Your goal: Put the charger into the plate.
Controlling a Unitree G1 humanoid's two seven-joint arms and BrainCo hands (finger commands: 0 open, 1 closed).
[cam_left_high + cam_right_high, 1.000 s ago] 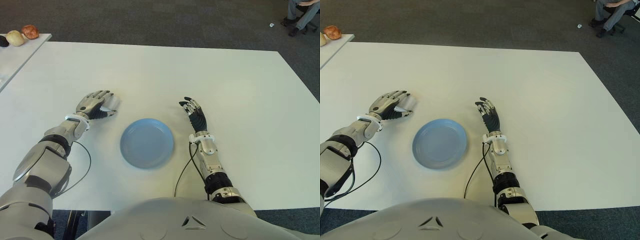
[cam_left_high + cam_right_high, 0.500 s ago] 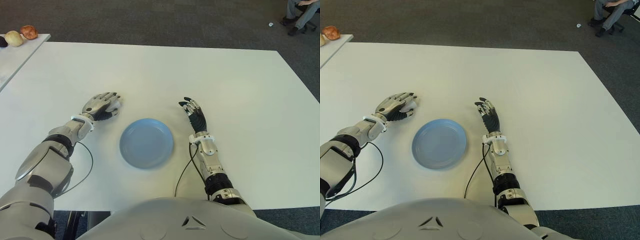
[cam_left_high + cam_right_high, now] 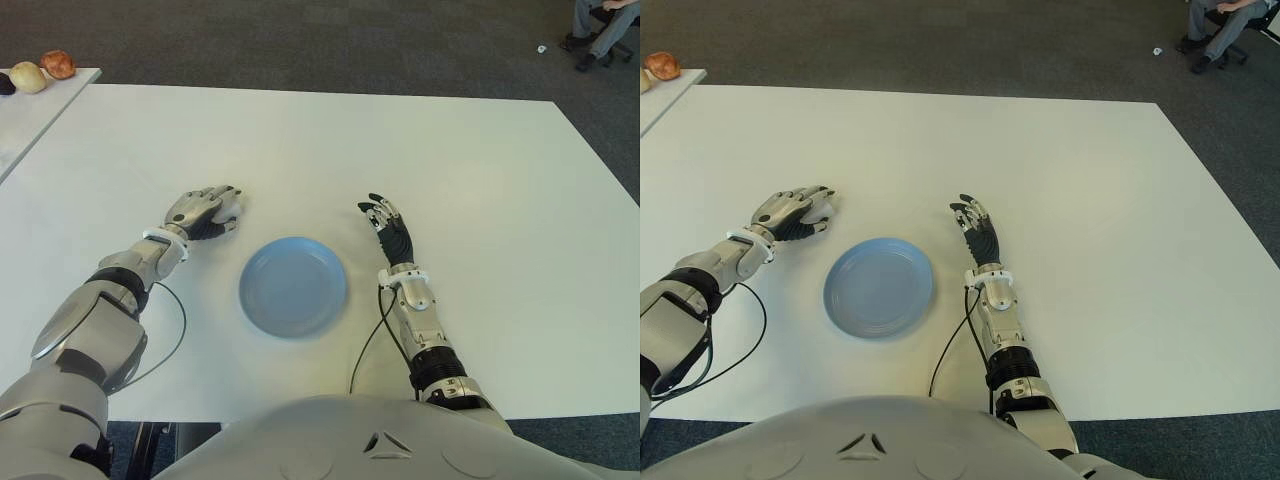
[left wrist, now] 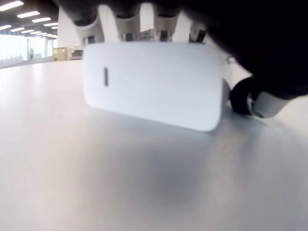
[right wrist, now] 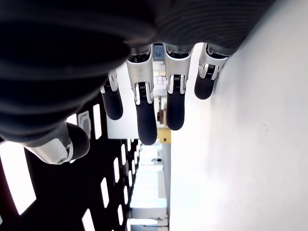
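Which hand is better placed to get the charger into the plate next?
Left. The left hand is curled over the white charger, just left of the blue plate. The right hand is open and empty on the plate's other side.

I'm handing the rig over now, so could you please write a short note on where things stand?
Left hand: fingers curled over the white charger, which sits on the table left of the plate; not yet lifted.
Right hand: open, holding nothing, right of the plate.
Done: nothing in the plate so far.
Left: secure the grasp, lift the charger, carry it over the plate, release.
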